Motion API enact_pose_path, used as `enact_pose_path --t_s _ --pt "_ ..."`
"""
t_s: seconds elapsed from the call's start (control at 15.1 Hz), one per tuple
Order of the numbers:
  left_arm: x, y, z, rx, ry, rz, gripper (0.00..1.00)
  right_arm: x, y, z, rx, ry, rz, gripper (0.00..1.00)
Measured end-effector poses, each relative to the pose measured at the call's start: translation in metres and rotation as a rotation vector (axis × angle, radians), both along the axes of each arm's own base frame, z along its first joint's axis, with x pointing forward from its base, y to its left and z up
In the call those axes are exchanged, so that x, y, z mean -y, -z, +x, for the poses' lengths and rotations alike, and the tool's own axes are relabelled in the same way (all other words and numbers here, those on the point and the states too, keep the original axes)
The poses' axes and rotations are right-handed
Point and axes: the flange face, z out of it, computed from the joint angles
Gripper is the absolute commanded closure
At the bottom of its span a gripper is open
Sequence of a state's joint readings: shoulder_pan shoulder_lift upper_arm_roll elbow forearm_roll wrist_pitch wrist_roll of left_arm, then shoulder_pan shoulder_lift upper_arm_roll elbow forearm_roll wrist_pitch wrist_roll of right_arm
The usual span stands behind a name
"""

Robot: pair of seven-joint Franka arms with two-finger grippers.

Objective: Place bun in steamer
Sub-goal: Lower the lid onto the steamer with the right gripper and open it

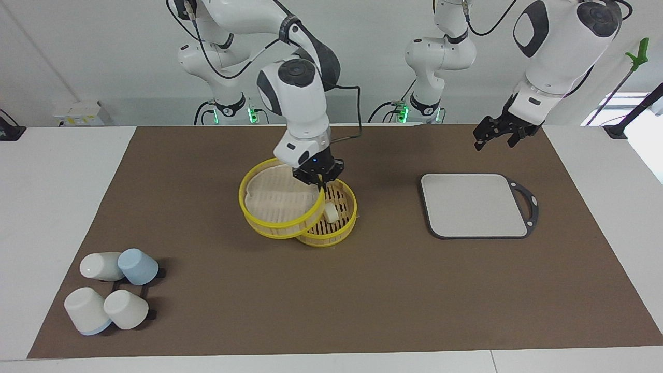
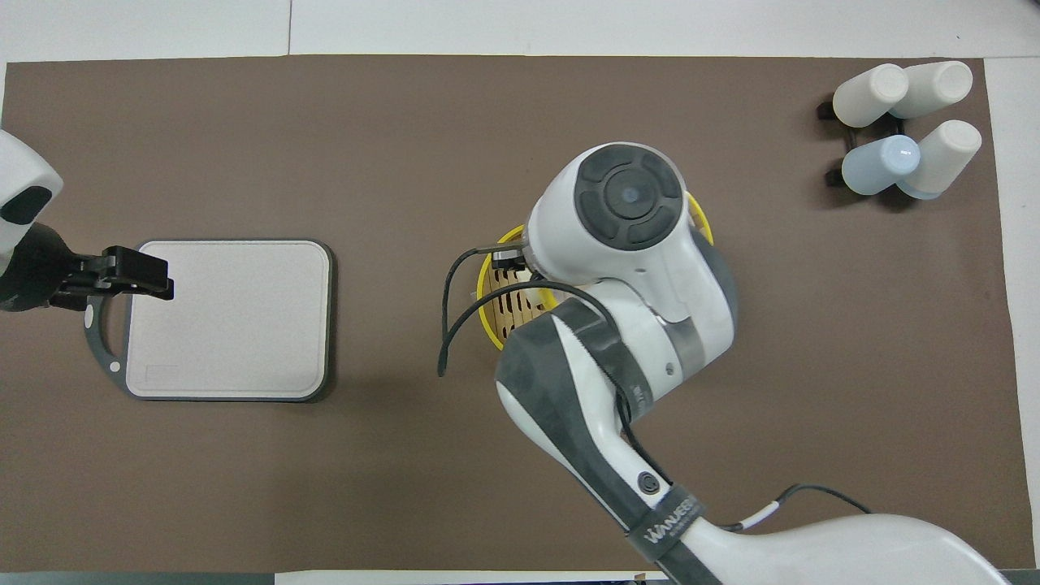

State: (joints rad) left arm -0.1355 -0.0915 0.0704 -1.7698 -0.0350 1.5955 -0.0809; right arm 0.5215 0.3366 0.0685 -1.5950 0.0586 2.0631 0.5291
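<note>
The steamer stands mid-table as two yellow-rimmed tiers. The lower tier (image 1: 339,228) has a slatted floor, and the small cream-white bun (image 1: 331,212) lies in it. The upper tier (image 1: 274,202) is tilted and partly overlaps the lower one on the side toward the right arm's end. My right gripper (image 1: 321,185) is shut on the upper tier's rim, just above the bun. In the overhead view the right arm hides the bun and most of the steamer (image 2: 508,313). My left gripper (image 1: 496,142) is open and empty in the air over the grey board; it also shows in the overhead view (image 2: 142,275).
A grey rectangular board (image 1: 474,204) with a ring handle lies toward the left arm's end; it also shows in the overhead view (image 2: 227,317). Several white and blue cups (image 1: 111,290) lie on a black rack toward the right arm's end, farther from the robots.
</note>
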Motion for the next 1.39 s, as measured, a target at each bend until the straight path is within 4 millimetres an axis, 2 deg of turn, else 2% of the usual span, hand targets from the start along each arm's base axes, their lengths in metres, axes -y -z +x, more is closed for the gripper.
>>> enact_pose_path --t_s 0.13,0.26,0.66,0.93,1.13,1.39 --pt "-0.002 -0.008 -0.009 -0.023 0.024 0.004 0.0 -0.03 0.021 -0.009 0.002 0.024 0.014 1.0" --pt "-0.003 -0.015 -0.017 -0.041 0.031 0.007 0.0 -0.044 0.037 -0.012 -0.001 0.026 0.017 1.0" --pt "-0.009 -0.02 -0.016 -0.049 0.042 0.005 0.0 -0.047 0.045 -0.01 0.002 0.041 0.022 1.0" --pt "-0.007 -0.03 -0.001 -0.041 0.043 0.008 0.0 -0.064 0.053 -0.017 0.015 0.075 0.044 1.0" --pt "-0.006 -0.031 0.006 -0.044 0.044 0.01 0.0 -0.064 0.054 -0.017 0.011 0.1 0.046 1.0" --pt "-0.006 -0.046 0.003 -0.011 0.048 0.008 0.0 -0.061 0.063 -0.02 0.0 0.105 0.036 1.0"
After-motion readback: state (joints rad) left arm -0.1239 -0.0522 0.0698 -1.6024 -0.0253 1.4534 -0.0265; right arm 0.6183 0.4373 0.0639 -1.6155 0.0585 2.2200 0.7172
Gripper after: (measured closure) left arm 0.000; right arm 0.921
